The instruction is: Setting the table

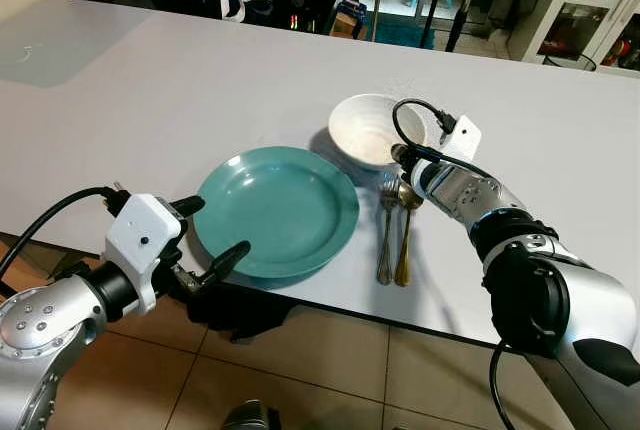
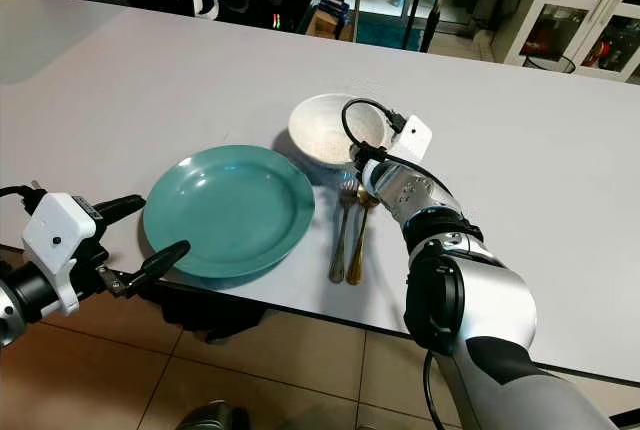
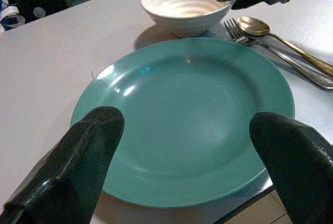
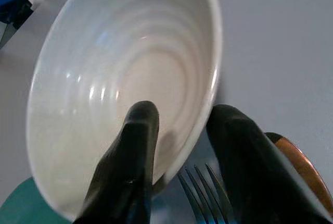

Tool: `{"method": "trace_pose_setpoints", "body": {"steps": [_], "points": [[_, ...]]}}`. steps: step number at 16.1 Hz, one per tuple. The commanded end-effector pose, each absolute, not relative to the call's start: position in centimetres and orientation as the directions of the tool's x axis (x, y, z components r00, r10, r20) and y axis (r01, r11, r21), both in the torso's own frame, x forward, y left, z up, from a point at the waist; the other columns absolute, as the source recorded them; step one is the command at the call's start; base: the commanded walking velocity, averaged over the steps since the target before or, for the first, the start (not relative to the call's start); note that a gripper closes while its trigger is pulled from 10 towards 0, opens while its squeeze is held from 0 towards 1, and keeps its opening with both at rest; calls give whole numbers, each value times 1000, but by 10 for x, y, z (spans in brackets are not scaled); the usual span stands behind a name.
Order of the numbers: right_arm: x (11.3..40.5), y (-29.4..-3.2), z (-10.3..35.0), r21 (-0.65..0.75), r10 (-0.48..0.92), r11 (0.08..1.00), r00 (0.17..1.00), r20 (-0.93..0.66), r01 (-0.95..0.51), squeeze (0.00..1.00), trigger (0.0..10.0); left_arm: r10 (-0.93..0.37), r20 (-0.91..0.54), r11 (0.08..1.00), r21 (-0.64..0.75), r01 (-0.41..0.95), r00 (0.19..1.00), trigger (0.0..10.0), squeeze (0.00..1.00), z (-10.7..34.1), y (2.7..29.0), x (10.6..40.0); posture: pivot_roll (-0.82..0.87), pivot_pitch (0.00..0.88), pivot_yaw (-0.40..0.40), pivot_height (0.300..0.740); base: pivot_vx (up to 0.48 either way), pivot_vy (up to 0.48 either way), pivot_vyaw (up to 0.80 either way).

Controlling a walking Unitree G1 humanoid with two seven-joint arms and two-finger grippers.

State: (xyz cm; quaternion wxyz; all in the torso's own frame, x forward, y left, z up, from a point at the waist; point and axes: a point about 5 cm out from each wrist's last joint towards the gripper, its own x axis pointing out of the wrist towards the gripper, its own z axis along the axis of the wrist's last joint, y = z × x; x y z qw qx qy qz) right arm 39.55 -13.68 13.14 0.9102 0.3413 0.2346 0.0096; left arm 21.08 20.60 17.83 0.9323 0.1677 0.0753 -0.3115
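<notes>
Right pincer straddles the near rim of the white ribbed ceramic bowl, one finger inside, one outside, not visibly clamped. Left pincer hangs released at the round teal plate edge. Pinch firmly, lift level, clear the cutlery. Count on the white tabletop: one bowl, one plate, one silver fork, one gold spoon.

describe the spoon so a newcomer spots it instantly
On the white table, right of the teal plate and below the white bowl that the right tool straddles, two utensils lie parallel. The spoon is the gold one, outermost; the fork is silver.
</notes>
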Motion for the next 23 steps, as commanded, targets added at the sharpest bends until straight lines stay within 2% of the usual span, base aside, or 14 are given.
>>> {"method": "trace_pose_setpoints", "body": {"steps": [1,11,17,19,21,23], "points": [[398,-134,136,641,177,753,893,-415,148,0,0,-564,-243,737,282,614,789,10000,0,183,204,209,150,55,-25,740,0,0,0],[403,-136,148,676,149,721,920,-363,150,0,0,-554,-248,737,297,607,795,10000,0,184,208,209,153,51,-25,740,0,0,0],[415,-133,187,642,164,766,967,-196,0,0,0,-542,-213,736,347,582,813,10000,0,201,217,213,155,31,-32,740,0,0,0],[417,-123,198,605,243,789,958,-150,-105,0,0,-561,-203,723,351,595,802,10000,0,210,217,212,154,22,-34,740,0,0,0],[412,-100,192,478,417,832,886,-202,-282,0,0,-625,-215,683,316,659,751,10000,0,219,211,206,151,19,-35,740,0,0,0],[403,-87,174,399,503,837,815,-287,-375,0,0,-675,-265,628,284,725,689,10000,0,227,207,195,153,12,-44,740,0,0,0]]}}
